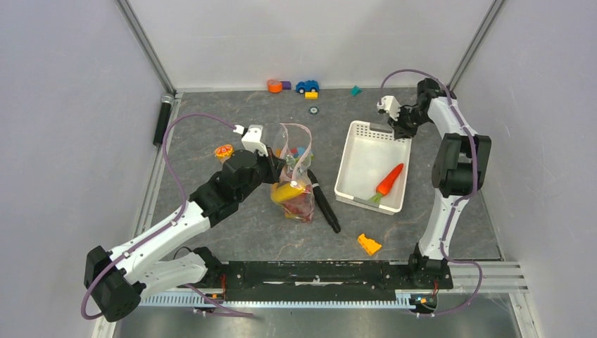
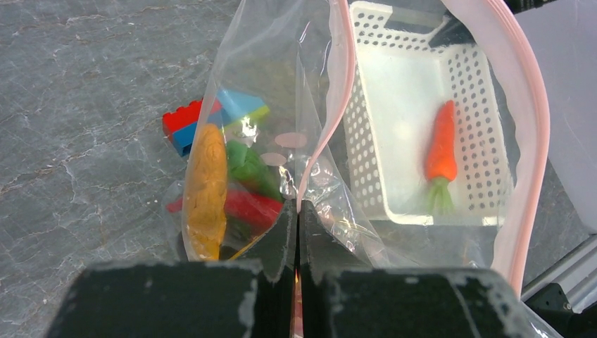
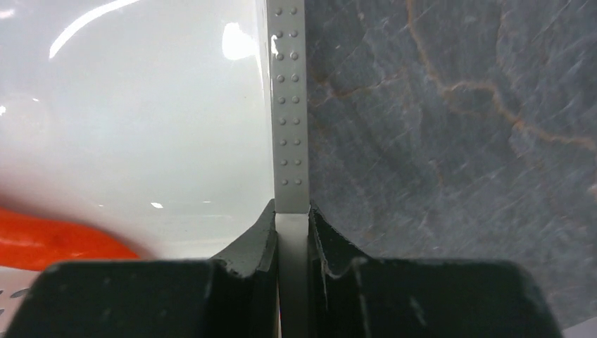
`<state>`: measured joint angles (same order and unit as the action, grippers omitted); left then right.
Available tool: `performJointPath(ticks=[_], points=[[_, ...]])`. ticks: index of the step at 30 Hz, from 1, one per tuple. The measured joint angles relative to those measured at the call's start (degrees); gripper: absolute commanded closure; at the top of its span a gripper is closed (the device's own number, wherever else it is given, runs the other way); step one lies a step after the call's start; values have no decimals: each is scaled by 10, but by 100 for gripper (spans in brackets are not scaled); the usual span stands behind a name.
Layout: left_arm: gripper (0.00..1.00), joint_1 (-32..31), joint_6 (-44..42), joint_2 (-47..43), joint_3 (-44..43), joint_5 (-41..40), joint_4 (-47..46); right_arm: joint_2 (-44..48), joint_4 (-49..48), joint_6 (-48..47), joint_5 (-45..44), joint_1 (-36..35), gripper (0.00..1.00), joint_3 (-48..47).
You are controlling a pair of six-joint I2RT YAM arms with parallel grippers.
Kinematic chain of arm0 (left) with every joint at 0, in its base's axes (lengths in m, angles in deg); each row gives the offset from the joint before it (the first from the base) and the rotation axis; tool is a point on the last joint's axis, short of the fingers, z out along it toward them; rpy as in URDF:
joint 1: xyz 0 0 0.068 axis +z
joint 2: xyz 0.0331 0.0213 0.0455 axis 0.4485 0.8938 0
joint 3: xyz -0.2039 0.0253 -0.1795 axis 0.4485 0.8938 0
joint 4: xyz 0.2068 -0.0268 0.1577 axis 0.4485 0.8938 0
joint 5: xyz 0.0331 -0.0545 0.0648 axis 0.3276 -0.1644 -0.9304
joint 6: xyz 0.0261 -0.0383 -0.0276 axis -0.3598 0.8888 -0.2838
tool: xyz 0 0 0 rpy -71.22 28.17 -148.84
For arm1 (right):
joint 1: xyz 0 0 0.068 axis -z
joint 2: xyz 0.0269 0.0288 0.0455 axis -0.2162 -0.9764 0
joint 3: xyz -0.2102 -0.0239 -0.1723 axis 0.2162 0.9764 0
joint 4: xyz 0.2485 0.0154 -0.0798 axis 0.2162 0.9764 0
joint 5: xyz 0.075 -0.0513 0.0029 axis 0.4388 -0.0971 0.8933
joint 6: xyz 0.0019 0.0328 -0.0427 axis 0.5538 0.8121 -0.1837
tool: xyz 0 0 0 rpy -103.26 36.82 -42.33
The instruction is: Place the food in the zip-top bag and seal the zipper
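The zip-top bag (image 1: 296,179) stands at mid-table, mouth up, with yellow, red and green food (image 2: 211,190) inside. My left gripper (image 2: 297,211) is shut on the bag's pink zipper (image 2: 331,120) edge and holds the mouth up; from above the left gripper (image 1: 274,158) sits at the bag's left side. An orange carrot (image 1: 389,181) lies in the white lattice basket (image 1: 352,151). The right gripper (image 3: 291,211) is shut on the basket's far wall (image 3: 288,105), near its back right corner (image 1: 394,127). A small round orange-red toy (image 1: 224,151) lies left of the bag.
A black marker (image 1: 325,203) lies between bag and basket. An orange wedge block (image 1: 369,243) sits near the front. Coloured bricks (image 2: 186,123) rest behind the bag. Small toys (image 1: 307,86) line the back wall. A black cylinder (image 1: 162,120) lies at the left edge.
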<state>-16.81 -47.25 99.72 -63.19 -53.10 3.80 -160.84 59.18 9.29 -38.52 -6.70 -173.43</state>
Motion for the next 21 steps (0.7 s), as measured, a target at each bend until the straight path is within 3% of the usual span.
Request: performJointPath(ticks=[2, 6, 7, 8, 9, 14, 21], points=[[98, 0, 0, 1, -1, 0, 2, -18, -1, -23, -9, -10, 78, -24], [98, 0, 0, 1, -1, -2, 4, -57, -22, -55, -43, -40, 55, -71], [98, 0, 0, 1, -1, -3, 4, -63, -38, -58, -56, -46, 46, -73], [98, 0, 0, 1, -1, -3, 4, -66, -59, -57, -62, -52, 18, -73], [98, 0, 0, 1, -2, -5, 5, -67, -75, -50, -65, -58, 2, -73], [98, 0, 0, 1, -6, -9, 10, 2, -235, 81, -57, -61, 2, 26], [98, 0, 0, -4, -6, -11, 12, 249, -436, 384, -101, -58, 2, 226]])
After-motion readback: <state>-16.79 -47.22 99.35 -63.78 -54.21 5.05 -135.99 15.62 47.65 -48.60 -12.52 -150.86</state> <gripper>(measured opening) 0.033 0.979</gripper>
